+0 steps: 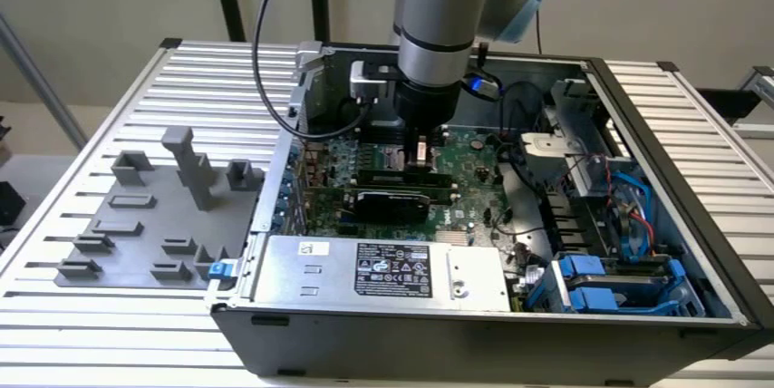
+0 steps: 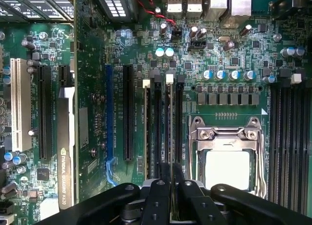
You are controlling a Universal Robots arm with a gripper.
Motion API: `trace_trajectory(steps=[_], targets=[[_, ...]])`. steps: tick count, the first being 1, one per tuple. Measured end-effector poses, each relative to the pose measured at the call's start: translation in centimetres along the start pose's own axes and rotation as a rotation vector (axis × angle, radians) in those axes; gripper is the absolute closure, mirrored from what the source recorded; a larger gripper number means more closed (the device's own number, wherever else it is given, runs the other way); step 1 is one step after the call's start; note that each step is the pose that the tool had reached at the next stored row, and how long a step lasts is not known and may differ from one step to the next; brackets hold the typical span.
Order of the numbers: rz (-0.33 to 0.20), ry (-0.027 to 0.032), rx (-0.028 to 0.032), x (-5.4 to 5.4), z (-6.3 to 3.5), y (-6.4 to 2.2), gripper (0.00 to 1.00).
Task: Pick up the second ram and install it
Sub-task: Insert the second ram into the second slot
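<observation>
Black fingers (image 2: 164,173) of the gripper (image 2: 170,169) stand drawn close together, and from the wrist view I judge them clamped on the upper edge of the second ram (image 2: 169,122). The stick shows edge-on as a thin pale line running away from the fingertips. It lies along one of the memory slots (image 2: 157,127), whose white latch sits at its far end. Whether it is fully seated I cannot tell.

The stick should handle as light and stiff, yet fragile. It is a thin board that could crack or flex if pushed off-square, with small chips on its faces and bare contacts along the lower edge. The long top edge, near the middle, looks like the safe place to hold and press, keeping the board upright over the slot.

Beside the slots lie the processor socket (image 2: 226,169) and the green motherboard (image 2: 234,54). A graphics card (image 2: 66,152) stands well apart.

In the exterior view the gripper (image 1: 418,154) reaches down into the open computer case (image 1: 484,343), at about ten o'clock from the case's middle. Inside the case, the power supply (image 1: 375,270) is at six o'clock, blue drive bays (image 1: 604,284) at four o'clock, and loose cables at two o'clock. A grey fixture (image 1: 145,216) rests on the slatted table (image 1: 72,334) at nine o'clock of the case.
</observation>
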State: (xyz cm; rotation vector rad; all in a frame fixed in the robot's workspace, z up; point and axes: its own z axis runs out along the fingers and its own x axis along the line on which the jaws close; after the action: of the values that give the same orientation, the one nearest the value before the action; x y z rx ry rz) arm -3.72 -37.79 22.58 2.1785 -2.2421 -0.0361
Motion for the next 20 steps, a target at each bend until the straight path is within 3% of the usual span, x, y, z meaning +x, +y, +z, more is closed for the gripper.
trace_trajectory(steps=[15,16,20], targets=[[0.000,0.0001,0.0001,0.00,0.23,-0.01,1.00],[0.000,0.0001,0.0001,0.00,0.23,-0.01,0.00],[0.000,0.0000,0.0002,0.00,-0.13,0.01,0.00]])
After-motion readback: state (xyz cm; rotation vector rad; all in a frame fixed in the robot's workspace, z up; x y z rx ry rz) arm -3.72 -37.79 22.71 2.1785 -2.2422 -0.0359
